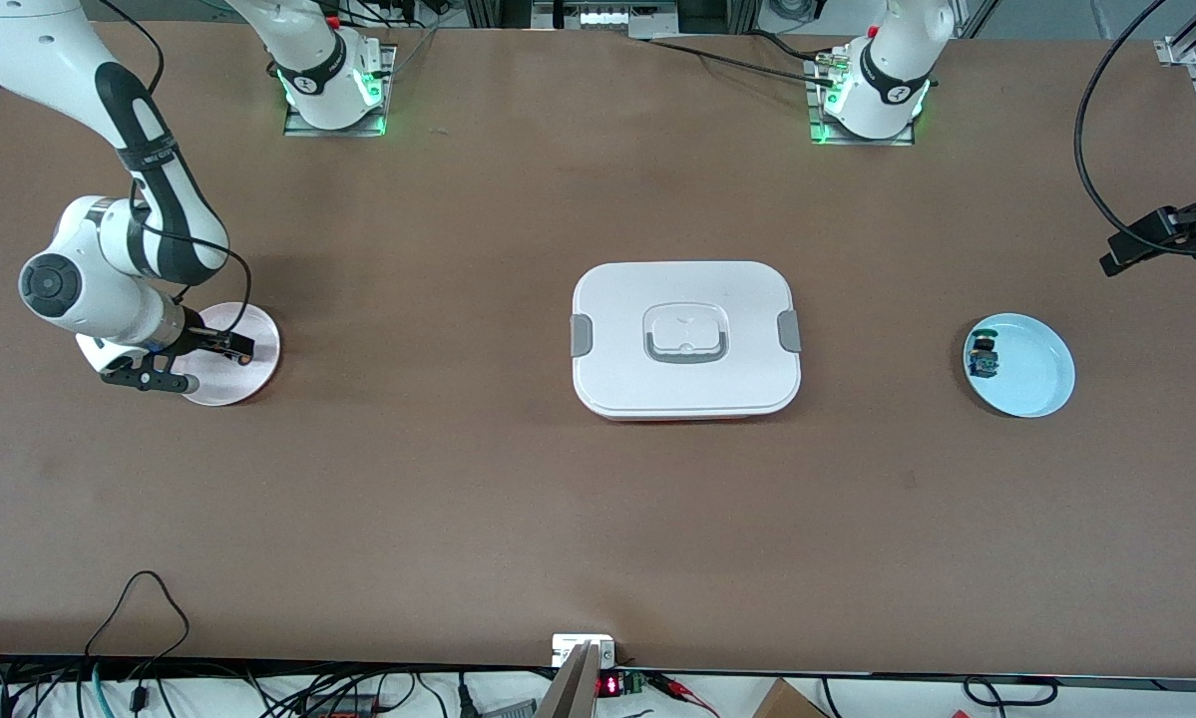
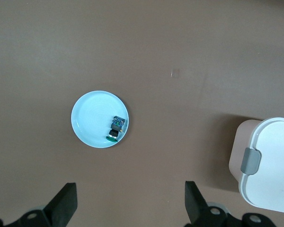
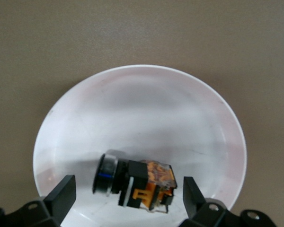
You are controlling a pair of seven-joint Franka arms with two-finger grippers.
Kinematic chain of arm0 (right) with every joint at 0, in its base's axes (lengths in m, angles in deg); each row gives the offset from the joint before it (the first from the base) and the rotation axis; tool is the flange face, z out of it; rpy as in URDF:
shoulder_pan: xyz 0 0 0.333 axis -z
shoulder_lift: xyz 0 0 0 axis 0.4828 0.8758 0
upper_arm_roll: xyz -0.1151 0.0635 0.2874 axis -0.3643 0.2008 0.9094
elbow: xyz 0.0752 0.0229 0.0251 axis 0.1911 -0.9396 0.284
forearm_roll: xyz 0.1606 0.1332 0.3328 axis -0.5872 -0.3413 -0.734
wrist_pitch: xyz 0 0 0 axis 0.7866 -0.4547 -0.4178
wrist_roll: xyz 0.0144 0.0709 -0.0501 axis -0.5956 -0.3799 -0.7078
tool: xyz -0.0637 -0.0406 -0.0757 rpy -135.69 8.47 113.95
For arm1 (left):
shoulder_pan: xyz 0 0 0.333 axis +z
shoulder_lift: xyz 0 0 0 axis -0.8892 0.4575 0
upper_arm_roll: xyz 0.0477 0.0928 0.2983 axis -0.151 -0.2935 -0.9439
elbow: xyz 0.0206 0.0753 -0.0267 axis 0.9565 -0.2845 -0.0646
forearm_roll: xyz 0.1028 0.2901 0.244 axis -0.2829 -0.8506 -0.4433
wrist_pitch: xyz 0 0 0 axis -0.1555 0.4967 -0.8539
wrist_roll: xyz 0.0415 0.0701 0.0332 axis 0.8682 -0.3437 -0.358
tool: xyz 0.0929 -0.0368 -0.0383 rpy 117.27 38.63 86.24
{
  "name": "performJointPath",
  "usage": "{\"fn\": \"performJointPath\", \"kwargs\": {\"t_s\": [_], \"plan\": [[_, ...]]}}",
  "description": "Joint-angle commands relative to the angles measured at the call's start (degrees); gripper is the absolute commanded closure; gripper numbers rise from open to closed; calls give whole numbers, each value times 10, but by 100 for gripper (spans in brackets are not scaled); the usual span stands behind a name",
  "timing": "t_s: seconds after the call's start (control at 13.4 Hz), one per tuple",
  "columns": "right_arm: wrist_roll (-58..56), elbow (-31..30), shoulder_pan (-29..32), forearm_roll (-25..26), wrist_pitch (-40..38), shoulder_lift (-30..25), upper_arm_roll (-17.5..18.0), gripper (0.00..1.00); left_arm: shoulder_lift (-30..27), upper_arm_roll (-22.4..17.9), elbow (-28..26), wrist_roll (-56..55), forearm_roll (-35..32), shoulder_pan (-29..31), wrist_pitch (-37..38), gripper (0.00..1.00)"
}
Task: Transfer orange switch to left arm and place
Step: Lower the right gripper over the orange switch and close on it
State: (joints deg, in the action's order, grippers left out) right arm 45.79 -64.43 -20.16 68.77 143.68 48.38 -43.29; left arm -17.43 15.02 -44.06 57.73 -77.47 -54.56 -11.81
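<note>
The orange switch [image 3: 137, 184] lies on its side on a pale pink plate [image 3: 146, 113] toward the right arm's end of the table; I see its black-and-orange-yellow body and a dark round cap. My right gripper [image 3: 128, 201] is open, low over this plate [image 1: 261, 344], with a finger on either side of the switch and not touching it. In the front view the right gripper [image 1: 216, 366] hides the switch. My left gripper [image 2: 130, 203] is open and empty, high over the table at the left arm's end [image 1: 1146, 239]. The white box [image 1: 685, 339] stands mid-table between the plates.
A light blue plate [image 1: 1034, 384] toward the left arm's end holds a small green-capped, blue-bodied switch [image 1: 984, 356]; both also show in the left wrist view, the plate [image 2: 92, 116] and the switch [image 2: 116, 127], with the box's corner [image 2: 270, 165] beside.
</note>
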Motion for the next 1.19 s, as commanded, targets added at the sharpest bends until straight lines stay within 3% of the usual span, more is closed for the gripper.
{"fn": "performJointPath", "kwargs": {"t_s": [0.0, 0.52, 1.12], "plan": [[36, -9, -6, 4, 15, 1, -3, 0, 8, 1, 18, 1, -7, 1, 12, 0], [123, -19, -7, 0, 13, -1, -3, 0, 8, 1, 18, 1, -7, 1, 12, 0], [136, -21, -5, -2, 1, -7, -3, 0, 8, 1, 18, 1, -7, 1, 11, 0]]}}
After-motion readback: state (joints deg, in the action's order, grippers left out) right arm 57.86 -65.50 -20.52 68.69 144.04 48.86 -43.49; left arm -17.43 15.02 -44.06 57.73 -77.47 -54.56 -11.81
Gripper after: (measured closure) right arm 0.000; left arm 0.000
